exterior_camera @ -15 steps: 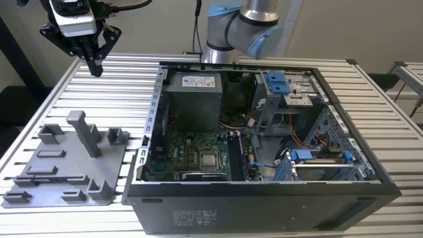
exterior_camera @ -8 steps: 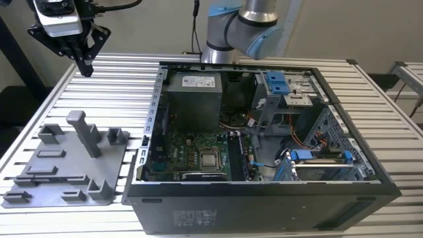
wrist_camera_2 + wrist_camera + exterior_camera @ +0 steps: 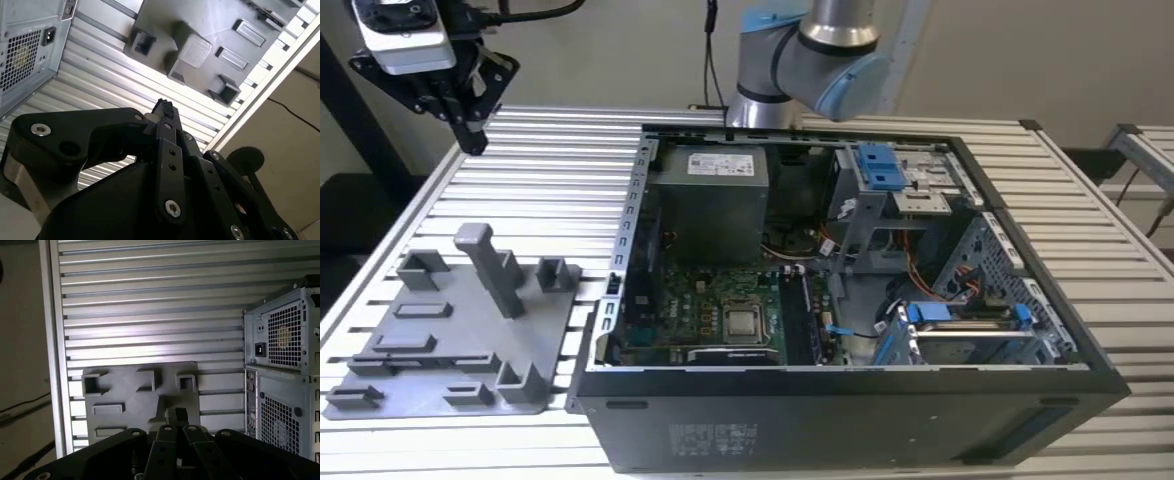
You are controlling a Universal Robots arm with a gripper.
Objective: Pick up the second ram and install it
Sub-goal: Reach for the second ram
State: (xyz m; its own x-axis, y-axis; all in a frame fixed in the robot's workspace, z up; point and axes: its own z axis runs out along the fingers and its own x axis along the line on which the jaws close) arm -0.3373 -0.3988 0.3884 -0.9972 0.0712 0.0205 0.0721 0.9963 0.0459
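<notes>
Second ram: slim dark strip, edge-on, standing on the green circuit board inside the open case. Well apart from the gripper. Cannot tell how firmly seated.

Black multi-link gripper: hangs above the far corner of the table at the exterior view's left, pointing down. Fingers drawn together, tips meeting; same in both wrist views, dark fingertips pressed to one another. Touching nothing below.

Under and beyond the tips in the first wrist view: flat grey moulded plastic tray with raised frames and small open boxes. In the exterior view the tray lies at the left on the table, with a tall grey upright post standing on it.

Silver ribbed metal table: bears the tray and the case, case just beside the tray.

Black open-sided computer case: lies flat, interior facing up. Inside: square silver CPU chip, just beside the ram strip on the exterior view's left; grey metal power supply box further back; blue plastic drive brackets toward the exterior view's right. Perforated rear panel of the case visible in both wrist views.

Grey-and-blue robot arm joint: behind the case, at the back of the table.
</notes>
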